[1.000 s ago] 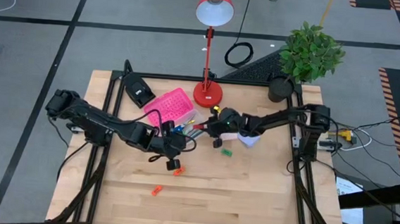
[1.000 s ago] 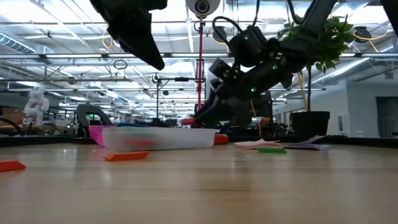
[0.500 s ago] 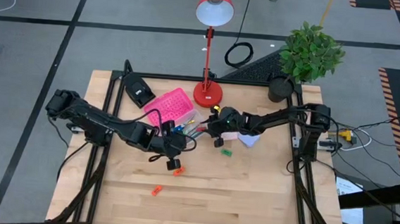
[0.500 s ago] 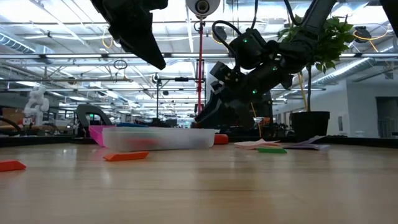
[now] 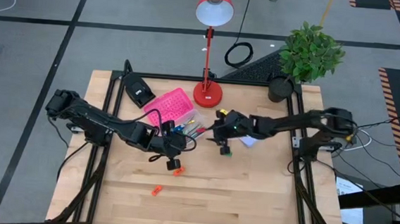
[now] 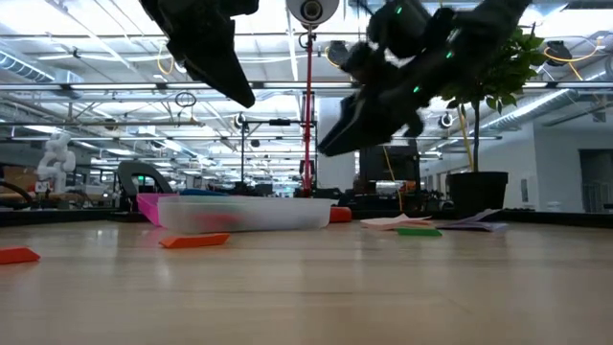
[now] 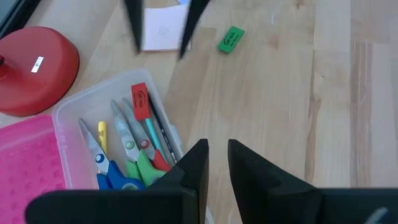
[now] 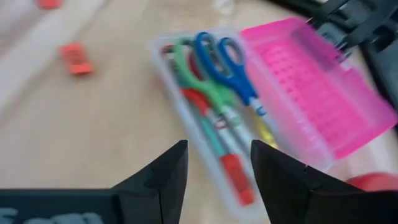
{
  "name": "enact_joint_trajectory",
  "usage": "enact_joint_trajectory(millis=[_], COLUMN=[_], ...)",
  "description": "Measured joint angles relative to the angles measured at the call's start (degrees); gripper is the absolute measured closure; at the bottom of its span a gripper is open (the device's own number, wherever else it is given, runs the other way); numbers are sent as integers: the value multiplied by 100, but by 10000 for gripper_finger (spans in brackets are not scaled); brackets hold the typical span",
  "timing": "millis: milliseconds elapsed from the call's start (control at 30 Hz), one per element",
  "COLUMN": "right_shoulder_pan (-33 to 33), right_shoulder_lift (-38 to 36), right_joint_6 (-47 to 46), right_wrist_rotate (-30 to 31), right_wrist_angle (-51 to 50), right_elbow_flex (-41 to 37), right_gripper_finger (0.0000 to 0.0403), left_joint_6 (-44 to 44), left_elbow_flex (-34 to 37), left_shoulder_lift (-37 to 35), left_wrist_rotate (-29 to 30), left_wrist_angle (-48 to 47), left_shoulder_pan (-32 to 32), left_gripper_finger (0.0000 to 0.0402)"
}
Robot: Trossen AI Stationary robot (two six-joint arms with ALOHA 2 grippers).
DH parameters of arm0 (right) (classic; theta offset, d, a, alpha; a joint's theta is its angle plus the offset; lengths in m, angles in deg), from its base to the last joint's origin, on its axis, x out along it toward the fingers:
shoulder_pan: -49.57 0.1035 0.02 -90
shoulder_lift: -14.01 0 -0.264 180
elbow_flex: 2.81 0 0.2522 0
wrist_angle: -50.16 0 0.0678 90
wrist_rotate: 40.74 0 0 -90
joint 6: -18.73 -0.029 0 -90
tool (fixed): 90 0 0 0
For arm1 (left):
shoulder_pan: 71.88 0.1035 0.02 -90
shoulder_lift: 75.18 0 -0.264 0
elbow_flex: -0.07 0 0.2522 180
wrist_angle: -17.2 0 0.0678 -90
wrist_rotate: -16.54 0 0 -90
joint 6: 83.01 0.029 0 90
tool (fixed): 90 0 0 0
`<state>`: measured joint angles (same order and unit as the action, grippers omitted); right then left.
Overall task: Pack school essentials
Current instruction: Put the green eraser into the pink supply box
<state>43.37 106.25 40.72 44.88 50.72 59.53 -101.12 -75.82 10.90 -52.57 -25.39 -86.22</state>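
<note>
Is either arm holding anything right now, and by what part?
Nothing is held. The right gripper is open and empty beside the clear box; the left gripper is also empty, jaws slightly apart.

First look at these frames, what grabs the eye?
The red desk lamp at the table's far edge, then the clear box with its pink lid open just in front of it, holding blue, green and red scissors and pens. Both arms meet there: the left gripper sits beside the box, the right gripper hangs open to its right. A green eraser and orange erasers lie loose on the wood.
</note>
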Motion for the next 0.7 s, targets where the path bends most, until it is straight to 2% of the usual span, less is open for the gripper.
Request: enact_joint_trajectory(millis=[133, 267, 533, 700], right_shoulder_pan=[366, 755, 1658, 2023], right_shoulder_lift=[-580, -1132, -1910, -1945], right_joint_6=[-531, -1137, -2163, -2737], right_wrist_rotate=[4, 61, 1777, 2204], right_wrist_angle=[-693, -775, -782, -396], right_elbow_flex=[-190, -677, -1713, -2186], right_gripper_finger=[232, 232, 231, 213], left_joint_6=[-4, -49, -111, -109], left_elbow_flex=[0, 0, 0, 0], left_shoulder_lift=[0, 0, 2, 3], left_wrist_rotate=[0, 0, 0, 3], left_wrist_angle=[35, 81, 235, 275], left_shoulder_pan=[1, -1, 1, 0], left_gripper_finger=[337, 337, 337, 337])
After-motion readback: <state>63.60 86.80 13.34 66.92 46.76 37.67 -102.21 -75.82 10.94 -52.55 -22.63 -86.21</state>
